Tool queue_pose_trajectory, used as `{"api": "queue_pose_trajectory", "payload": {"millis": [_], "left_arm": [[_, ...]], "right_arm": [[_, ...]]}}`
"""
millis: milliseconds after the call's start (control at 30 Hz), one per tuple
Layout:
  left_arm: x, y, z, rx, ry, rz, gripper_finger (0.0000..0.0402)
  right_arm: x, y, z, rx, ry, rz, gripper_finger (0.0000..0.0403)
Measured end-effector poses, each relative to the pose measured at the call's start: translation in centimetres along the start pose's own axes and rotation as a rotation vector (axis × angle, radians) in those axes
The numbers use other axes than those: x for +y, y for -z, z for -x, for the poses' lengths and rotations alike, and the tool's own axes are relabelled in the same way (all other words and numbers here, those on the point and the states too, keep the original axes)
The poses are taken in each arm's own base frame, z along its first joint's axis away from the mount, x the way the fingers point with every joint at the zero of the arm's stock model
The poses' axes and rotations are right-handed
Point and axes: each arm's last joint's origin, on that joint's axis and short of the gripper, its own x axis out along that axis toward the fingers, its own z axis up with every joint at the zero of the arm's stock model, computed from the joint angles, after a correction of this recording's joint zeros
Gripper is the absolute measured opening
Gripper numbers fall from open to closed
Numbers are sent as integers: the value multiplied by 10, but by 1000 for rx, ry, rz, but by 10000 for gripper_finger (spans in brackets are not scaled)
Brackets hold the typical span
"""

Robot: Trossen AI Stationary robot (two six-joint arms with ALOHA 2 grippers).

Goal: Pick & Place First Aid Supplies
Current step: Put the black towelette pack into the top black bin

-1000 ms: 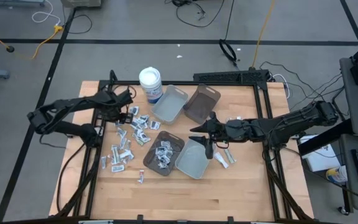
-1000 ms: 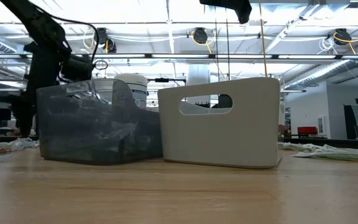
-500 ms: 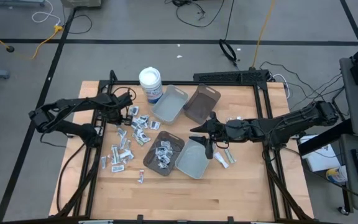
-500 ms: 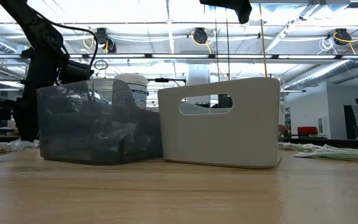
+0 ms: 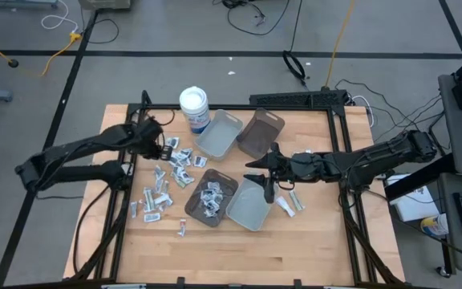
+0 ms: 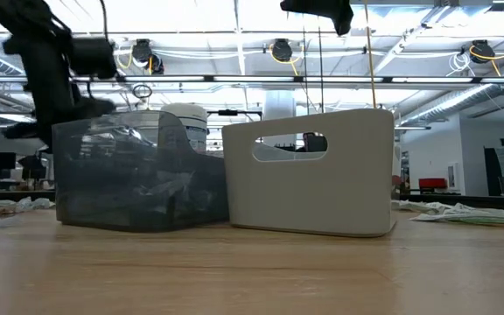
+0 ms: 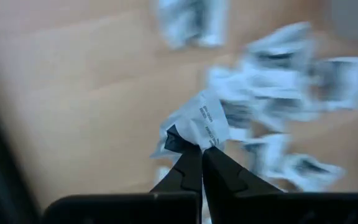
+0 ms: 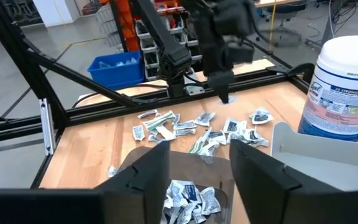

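The left gripper [image 7: 202,151] is clamped on a small white packet [image 7: 197,124], lifted above the scattered packets [image 5: 167,172] on the table's left. The right gripper [image 8: 199,165] hangs over the light grey tray [image 5: 251,205], fingers apart.

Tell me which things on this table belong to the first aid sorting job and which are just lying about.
Job: loose packets; one packet pinched in the left gripper; four trays, e.g. light grey tray; right gripper.
Lying about: white tub; cables on the floor.

We see a lab or workshop: bare ceiling ducts [image 6: 462,52], floor cables [image 5: 62,36], a blue parts bin [image 8: 120,67], and far desks.
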Motion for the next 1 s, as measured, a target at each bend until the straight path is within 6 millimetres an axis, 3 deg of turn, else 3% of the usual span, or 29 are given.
{"api": "queue_pose_trajectory", "payload": {"millis": [300, 667, 1000], "left_arm": [[-24, 13, 29, -180, 320, -279, 1], [-89, 20, 59, -539, 825, -686, 0], [-136, 37, 45, -568, 1002, -692, 0]], "right_arm": [[0, 0, 0, 0, -2, 1, 250], [-7, -6, -2, -41, 12, -110, 260], [-18, -10, -6, -31, -89, -117, 259]]}}
